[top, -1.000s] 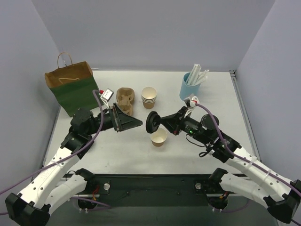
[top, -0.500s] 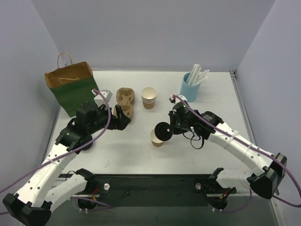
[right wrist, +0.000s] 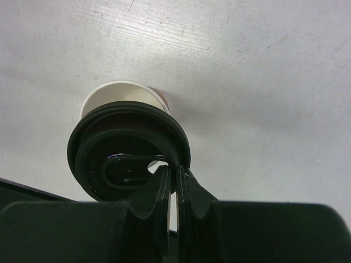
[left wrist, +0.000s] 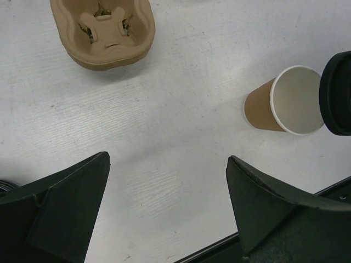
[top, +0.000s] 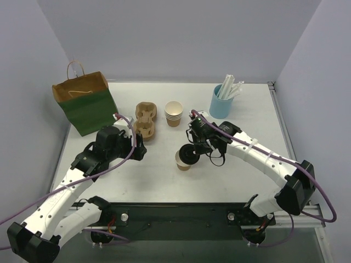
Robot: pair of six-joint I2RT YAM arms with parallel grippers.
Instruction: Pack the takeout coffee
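Note:
A lidless brown paper cup point(top: 181, 161) with a white inside stands on the table; it also shows in the left wrist view point(left wrist: 277, 101). My right gripper point(top: 194, 147) is shut on the rim of a round black lid point(top: 190, 154) and holds it tilted just over the cup's right side. In the right wrist view the lid point(right wrist: 127, 156) covers most of the cup's rim point(right wrist: 115, 90), with my gripper point(right wrist: 173, 174) pinching its edge. My left gripper point(top: 140, 152) is open and empty, pointing down at bare table left of the cup point(left wrist: 167, 159).
A brown pulp cup carrier point(top: 146, 119) lies behind my left gripper point(left wrist: 104, 30). A stack of lidless tan cups point(top: 174, 113) stands beside it. A green-and-brown paper bag point(top: 85, 104) stands at the back left. A blue cup of straws point(top: 221, 99) stands at the back right.
My right gripper has carried the black lid down and over the lidless cup. My left gripper has swung left and down, away from the cup, and now points at the table.

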